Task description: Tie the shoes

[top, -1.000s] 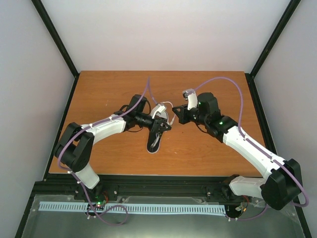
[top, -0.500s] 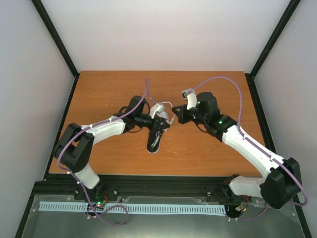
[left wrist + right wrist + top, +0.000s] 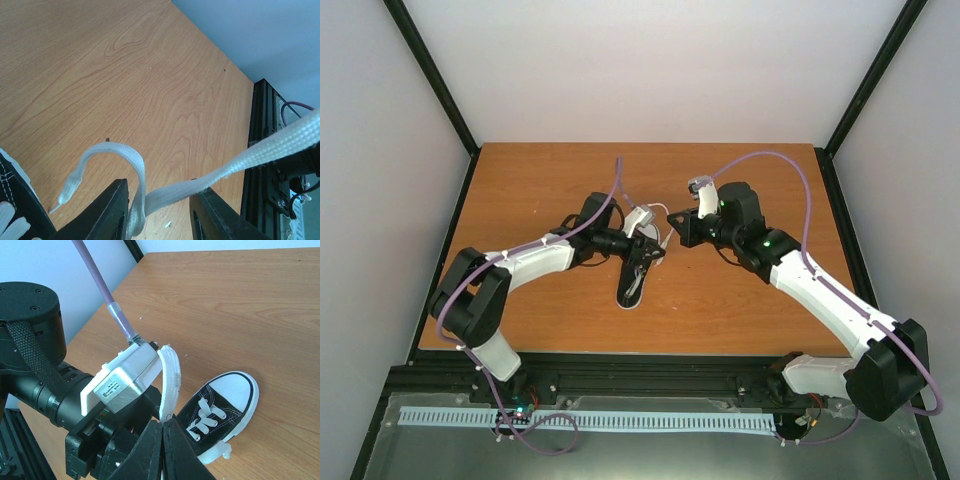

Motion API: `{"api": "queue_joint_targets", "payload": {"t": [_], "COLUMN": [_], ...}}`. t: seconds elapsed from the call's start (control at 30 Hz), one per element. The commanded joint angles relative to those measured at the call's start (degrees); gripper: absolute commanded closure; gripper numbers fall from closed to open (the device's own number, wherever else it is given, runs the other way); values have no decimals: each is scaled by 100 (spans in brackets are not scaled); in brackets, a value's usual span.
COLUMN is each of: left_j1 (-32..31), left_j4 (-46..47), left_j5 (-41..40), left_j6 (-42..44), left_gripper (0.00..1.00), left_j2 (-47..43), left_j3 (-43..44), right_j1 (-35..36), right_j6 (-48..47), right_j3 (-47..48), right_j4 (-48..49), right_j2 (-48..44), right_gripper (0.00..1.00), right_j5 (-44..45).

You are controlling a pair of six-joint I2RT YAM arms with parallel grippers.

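White walls (image 3: 640,70) are seen round a wooden table (image 3: 530,180) (smooth, offering little grip); the shoe (image 3: 222,400) is placed near its middle. The right gripper (image 3: 163,427) is clamped on the slack lace (image 3: 270,147); the jaws of the left gripper (image 3: 160,200) are parted, with the lace passed loosely between, so it could be lost, or the shoe dragged, if pulled hard.

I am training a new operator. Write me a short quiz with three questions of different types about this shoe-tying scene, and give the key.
1. True or false: the right gripper is shut on a white lace.
2. The toe cap of the sneaker is: A white, B red, C black.
3. Fill in: in the left wrist view, the white lace runs ____ the two fingers of the left gripper.
Key: 1 true; 2 A; 3 between.
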Motion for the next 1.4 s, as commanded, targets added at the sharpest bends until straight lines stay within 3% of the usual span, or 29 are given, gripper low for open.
{"api": "queue_joint_targets", "payload": {"t": [0.0, 0.27, 0.5, 0.73, 0.97, 1.1, 1.17, 1.23, 1.37], "left_j1": [-79, -97, -98, -98, -89, -55, -25, 24, 122], "left_j4": [53, 41, 103, 435, 451, 409, 323, 305, 285], "left_j5": [-25, -119, -206, -409, -771, -852, -874, -831, -701], "left_j6": [164, 190, 160, 77, 77, 58, 15, -60, -247], "left_gripper": [63, 72, 98, 99, 99, 99, 99, 99, 99], "left_j2": [122, 212, 220, -300, -847, -856, -810, -806, -811], "left_j3": [286, 270, 197, -290, -651, -702, -676, -678, -690], "right_j1": [47, 42, 47, 42, 45, 38, -43, -249, -762], "right_j6": [66, 86, 95, 262, 515, 491, 457, 435, 255], "right_j3": [167, 195, 292, 612, 888, 935, 890, 779, 462], "right_j4": [-49, -31, -57, -168, 45, 115, 80, 74, 100], "right_j2": [84, 119, 240, 851, 2148, 2577, 2527, 2361, 1892], "right_gripper": [97, 97, 97, 97, 97, 72, 47, 32, 19], "right_j5": [-22, -10, 95, 593, 6, -269, -120, -117, -314]}}
